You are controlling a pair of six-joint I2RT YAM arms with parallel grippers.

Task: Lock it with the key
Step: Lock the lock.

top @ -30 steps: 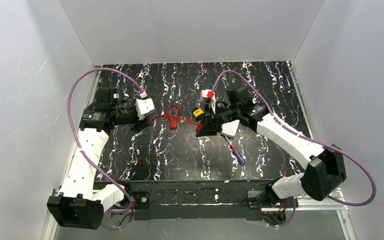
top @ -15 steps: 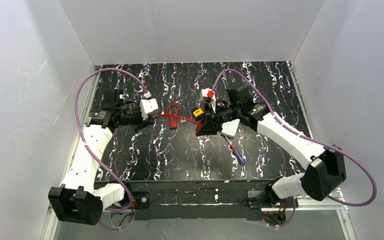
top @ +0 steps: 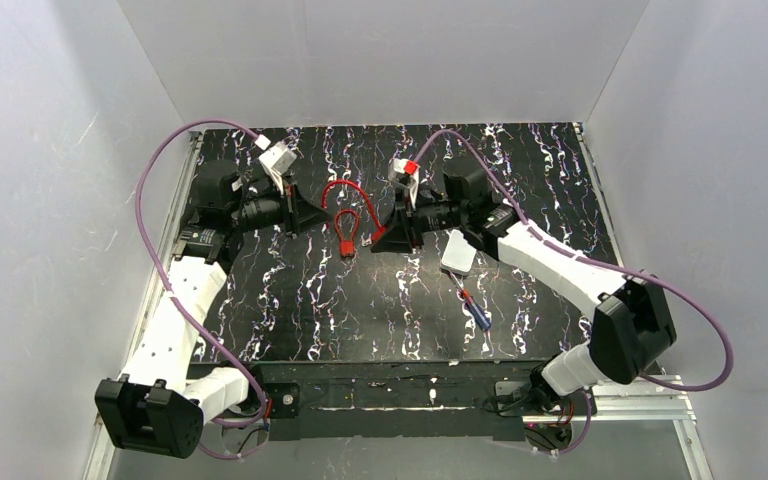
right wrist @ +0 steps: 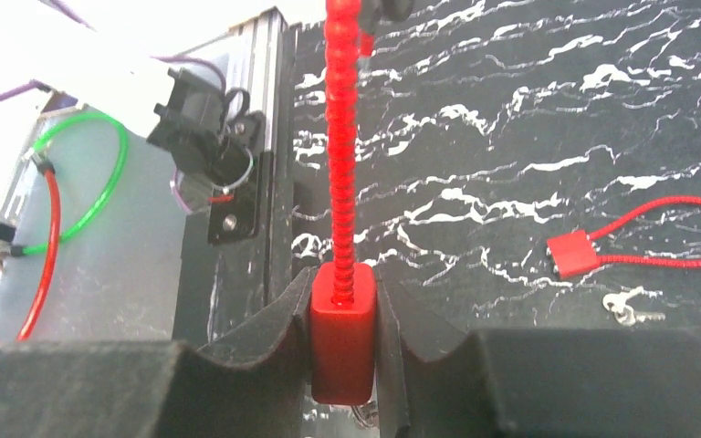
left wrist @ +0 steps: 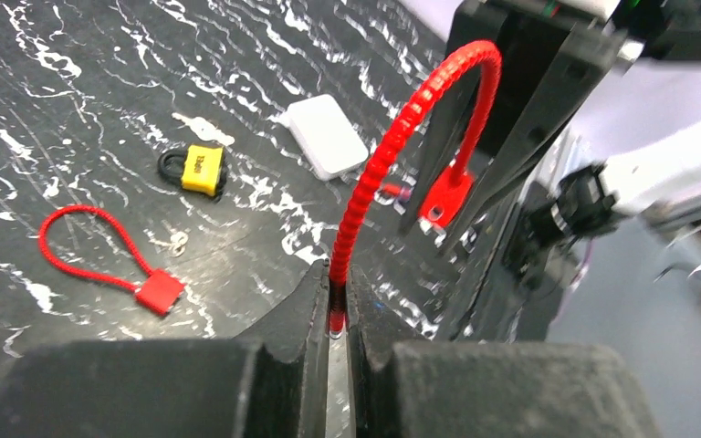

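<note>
Slippage threatens: left gripper [left wrist: 333,306] jaws pinch the red cable [left wrist: 392,137] end, right gripper [right wrist: 342,301] jaws clench its lock body [right wrist: 342,351], above the counter [top: 290,320] far middle; tension between arms could yank either free.

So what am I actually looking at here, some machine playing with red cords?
Two robot arms are bolted to a black table. The wide picture comes from a camera overhead. The other two come from cameras on each wrist, looking past that arm's own fingers. The left end effector pinches one end of a red cable lock, and the right end effector grips its red block. On the table lie a second red cable lock, a yellow padlock, a white box, a screwdriver and what looks like a small key.
</note>
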